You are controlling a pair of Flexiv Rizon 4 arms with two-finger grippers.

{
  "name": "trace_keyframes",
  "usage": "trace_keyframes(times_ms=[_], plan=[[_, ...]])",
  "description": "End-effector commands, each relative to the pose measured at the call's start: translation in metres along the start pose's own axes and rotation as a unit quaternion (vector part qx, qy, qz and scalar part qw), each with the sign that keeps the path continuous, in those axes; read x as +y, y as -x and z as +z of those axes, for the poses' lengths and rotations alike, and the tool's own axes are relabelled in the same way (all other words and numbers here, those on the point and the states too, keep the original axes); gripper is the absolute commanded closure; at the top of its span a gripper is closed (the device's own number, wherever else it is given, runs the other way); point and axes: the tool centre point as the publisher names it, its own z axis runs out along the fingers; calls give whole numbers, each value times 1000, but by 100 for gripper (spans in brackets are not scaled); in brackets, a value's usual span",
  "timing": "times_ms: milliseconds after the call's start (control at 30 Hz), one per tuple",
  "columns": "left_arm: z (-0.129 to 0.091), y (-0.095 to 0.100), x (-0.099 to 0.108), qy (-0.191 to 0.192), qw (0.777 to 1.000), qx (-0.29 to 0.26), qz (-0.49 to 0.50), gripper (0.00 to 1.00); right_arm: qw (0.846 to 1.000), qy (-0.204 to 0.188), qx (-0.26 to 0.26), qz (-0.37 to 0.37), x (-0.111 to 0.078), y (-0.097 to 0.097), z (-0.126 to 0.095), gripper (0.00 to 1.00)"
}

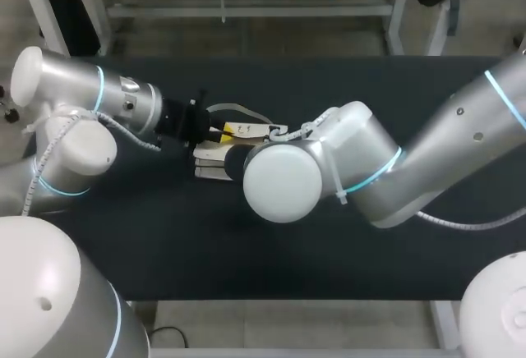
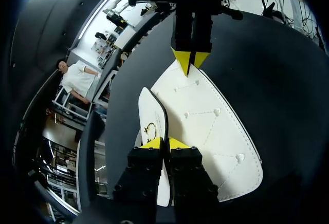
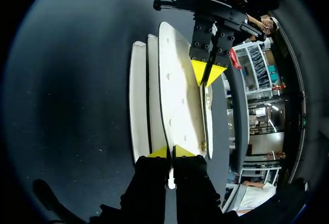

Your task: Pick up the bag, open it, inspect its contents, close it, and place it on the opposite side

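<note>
Bag lies at centre of the head frame on the table. Left gripper clamps one end of it, right gripper clamps the opposite end. We should spread it slowly, evenly, keeping both pinches firm so nothing slips.

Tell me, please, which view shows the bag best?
The left wrist view: the bag shows its broad stitched side. The right wrist view sees it edge-on; the head view has it partly behind my right arm.
</note>
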Motion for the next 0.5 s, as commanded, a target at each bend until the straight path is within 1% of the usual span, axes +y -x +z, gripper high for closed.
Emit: trace_keyframes(times_ms=[33,133,267,367,500], plan=[[0,-3,5,-7,1000,26,-1,100,1000,1,0,0,0,-1,1,100],[2,-11,8,0,999,42,-5,100,1000,1,0,0,0,-1,1,100],[-1,-12,14,3,999,38,-18,100,1000,1,0,0,0,-1,1,100],[1,-10,9,-4,999,30,-18,100,1000,1,0,0,0,-1,1,100],[11,-9,2,-10,999,29,-17,100,1000,1,0,0,0,-1,1,100]])
